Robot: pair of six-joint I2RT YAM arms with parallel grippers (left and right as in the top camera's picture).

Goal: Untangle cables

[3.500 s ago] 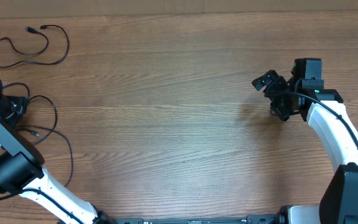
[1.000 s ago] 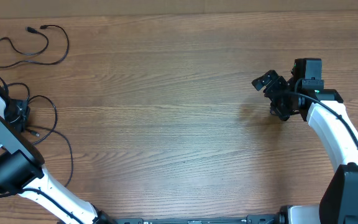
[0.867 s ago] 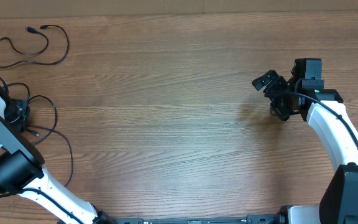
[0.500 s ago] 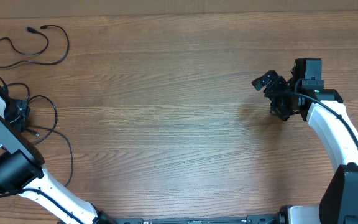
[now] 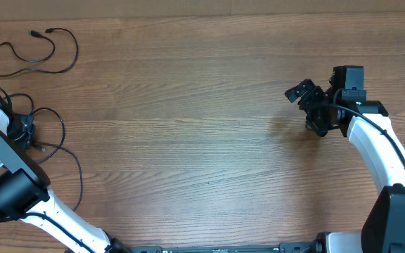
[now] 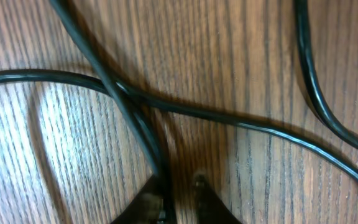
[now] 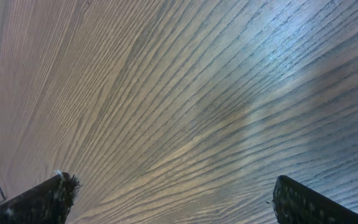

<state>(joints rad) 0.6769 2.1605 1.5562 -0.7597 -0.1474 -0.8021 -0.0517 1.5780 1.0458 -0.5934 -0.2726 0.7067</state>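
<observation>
Two groups of thin black cord on the worktop [image 5: 188, 140]. The tangled cables [image 6: 129, 99] lie against the left edge, about midway along it. A single cable [image 5: 76, 55] lies apart in an open loop near the far-left corner.

Handling (judgement): light, limp, smooth-jacketed. A cord will slide and trail rather than lift as a unit. Pulling one strand will likely drag whatever crosses it, and a hard tug could tighten the crossing. The small plugs look like the snag points.

Where to hold: a free run of one strand, to one side of the crossing and not on it. The left wrist view shows one strand lying over another, with a third curving past on the right.

Left tool [image 6: 176, 190]: down at the worktop, jaws drawn close with only a narrow gap. The upper strand runs in against the inner face of one finger [image 6: 149, 202]. Cannot tell whether it is actually pinched.

Right tool [image 7: 169, 183]: spread wide, holding nothing, over bare wood well apart from the cords, toward the right edge.

Room: the tangle sits tight against the left edge, with the left arm over it. All of the middle and the right of the worktop is bare, so the best drag direction looks to be toward the centre. Avoid the far-left corner, so the separated cable does not get caught again.
</observation>
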